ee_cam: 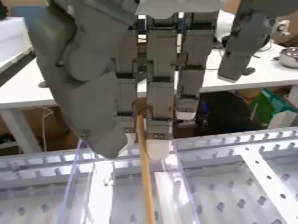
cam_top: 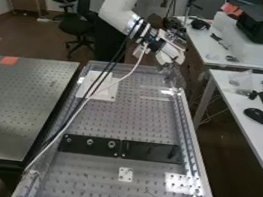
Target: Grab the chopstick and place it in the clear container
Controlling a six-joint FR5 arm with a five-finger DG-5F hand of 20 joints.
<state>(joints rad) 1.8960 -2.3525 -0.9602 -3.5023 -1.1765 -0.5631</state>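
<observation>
One chopstick (ee_cam: 146, 182) near the clear container (ee_cam: 70, 182)

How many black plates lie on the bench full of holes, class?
2. One black plate is at the left in the high view; the other plate sits end to end with it, across the bench.
</observation>
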